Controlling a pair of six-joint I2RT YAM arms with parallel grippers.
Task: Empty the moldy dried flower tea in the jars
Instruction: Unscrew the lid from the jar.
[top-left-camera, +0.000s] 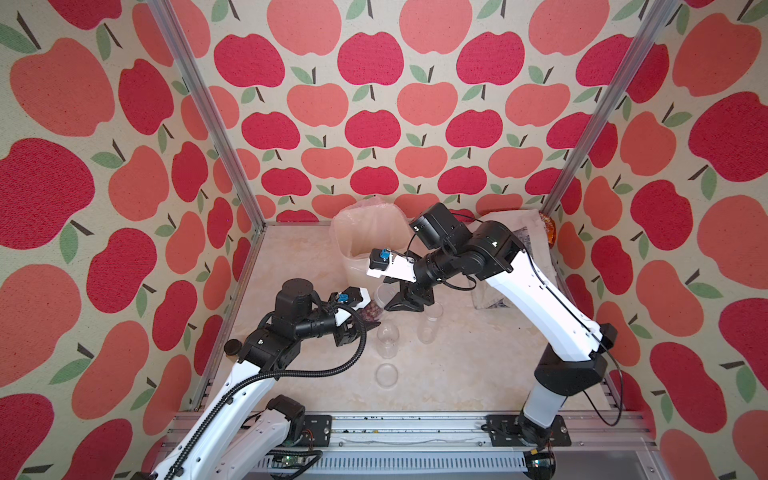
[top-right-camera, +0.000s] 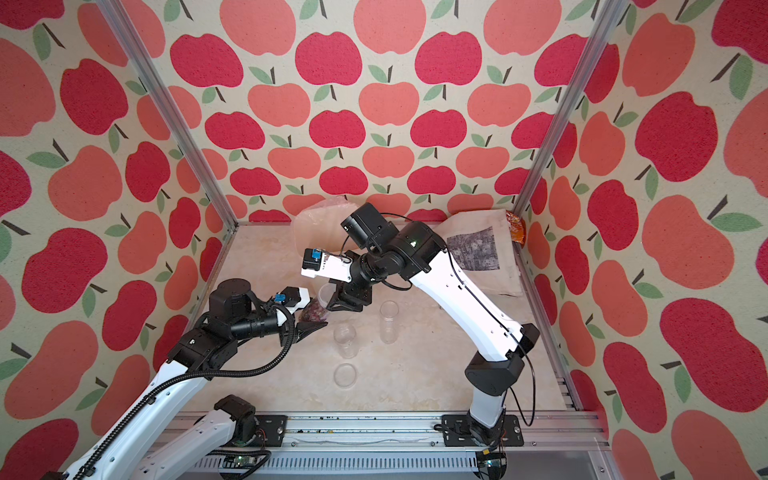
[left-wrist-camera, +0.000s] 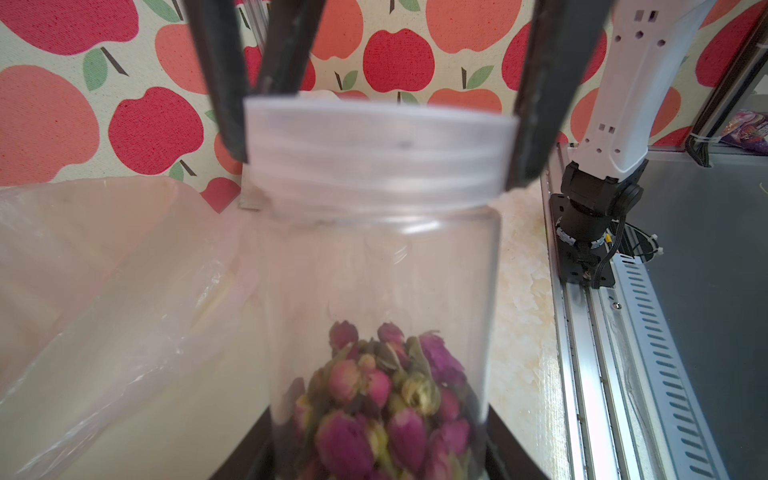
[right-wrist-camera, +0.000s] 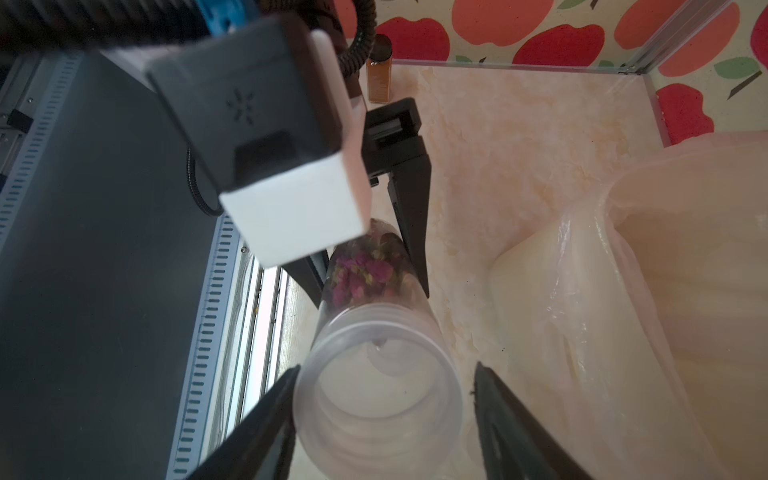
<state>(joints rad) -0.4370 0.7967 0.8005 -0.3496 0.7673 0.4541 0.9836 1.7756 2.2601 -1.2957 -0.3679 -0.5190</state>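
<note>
My left gripper (top-left-camera: 368, 321) (left-wrist-camera: 378, 457) is shut on the lower body of a clear jar (top-left-camera: 377, 303) (top-right-camera: 319, 303), tilted beside the bin. Dried flower tea (left-wrist-camera: 386, 395) (right-wrist-camera: 365, 270), pink and purple buds, fills its bottom. My right gripper (top-left-camera: 405, 307) (right-wrist-camera: 386, 368) stands open round the jar's frosted lid (left-wrist-camera: 374, 149) (right-wrist-camera: 378, 399); one finger touches it, the other stands off with a gap. Two more jars (top-left-camera: 388, 340) (top-left-camera: 430, 324) stand upright, lidless and empty, on the table in both top views. A loose round lid (top-left-camera: 386, 375) lies in front of them.
The cream bin with its plastic liner (top-left-camera: 365, 237) (right-wrist-camera: 665, 270) stands just behind the held jar. A printed paper bag (top-left-camera: 528, 237) and an orange packet (top-left-camera: 549, 230) sit at the back right. An amber bottle (right-wrist-camera: 379, 75) stands at the left wall. A metal rail (top-left-camera: 415, 428) runs along the front.
</note>
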